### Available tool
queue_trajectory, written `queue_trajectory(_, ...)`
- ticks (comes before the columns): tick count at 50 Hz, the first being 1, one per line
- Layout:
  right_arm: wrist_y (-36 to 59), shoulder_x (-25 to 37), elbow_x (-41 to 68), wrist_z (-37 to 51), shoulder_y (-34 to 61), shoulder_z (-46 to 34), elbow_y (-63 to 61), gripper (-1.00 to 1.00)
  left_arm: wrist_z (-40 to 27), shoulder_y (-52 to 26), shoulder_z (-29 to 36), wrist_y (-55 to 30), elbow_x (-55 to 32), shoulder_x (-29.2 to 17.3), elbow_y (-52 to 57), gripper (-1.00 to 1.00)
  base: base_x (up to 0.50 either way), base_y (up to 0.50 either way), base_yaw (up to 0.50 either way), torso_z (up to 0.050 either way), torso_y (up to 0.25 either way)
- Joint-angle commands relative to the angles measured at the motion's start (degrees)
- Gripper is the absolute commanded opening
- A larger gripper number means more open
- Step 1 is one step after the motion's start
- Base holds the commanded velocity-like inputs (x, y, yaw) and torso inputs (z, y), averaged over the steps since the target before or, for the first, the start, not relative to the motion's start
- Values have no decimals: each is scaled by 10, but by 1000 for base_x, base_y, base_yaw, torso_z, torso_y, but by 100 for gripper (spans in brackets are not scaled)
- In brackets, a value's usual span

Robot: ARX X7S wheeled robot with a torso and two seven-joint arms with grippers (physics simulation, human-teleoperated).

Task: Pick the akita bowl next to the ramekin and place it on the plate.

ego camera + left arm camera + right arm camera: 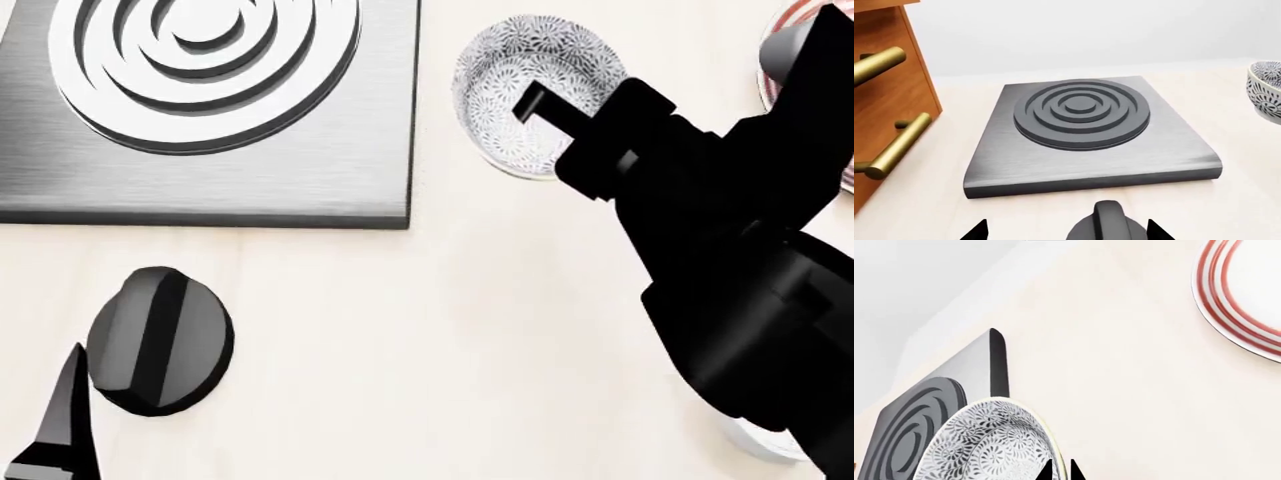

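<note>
Our right gripper sits at the rim of the akita bowl; in the right wrist view two dark fingertips show close together astride the rim edge, so we read it as pinched on the rim, though the contact itself is cropped. The bowl is held tilted above the pale counter just beside the burner plate. The plate lies well apart, bare. A white ramekin partly shows beside our right arm in the head view. To do this well, we judge: lift straight, keep the bowl steady, carry over the red rings, lower centrally. Left gripper hangs near the knob, fingers apart.
</note>
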Motion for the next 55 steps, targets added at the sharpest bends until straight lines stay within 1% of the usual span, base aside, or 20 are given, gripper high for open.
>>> queue_trajectory(1, 12, -3, -1, -8, 24, 4, 34, -100, 1, 2, 0, 4, 1, -2, -4, 100, 0, 0, 0, 0, 0)
queue_trajectory(34, 26, -2, 0, -14, 59, 9, 91, -100, 7, 11, 10, 13, 11, 3, -15, 100, 0, 0, 0, 0, 0)
queue_trajectory(55, 27, 12, 3, -17, 72, 20, 123, -100, 8, 9, 14, 12, 16, 2, -17, 100, 0, 0, 0, 0, 0)
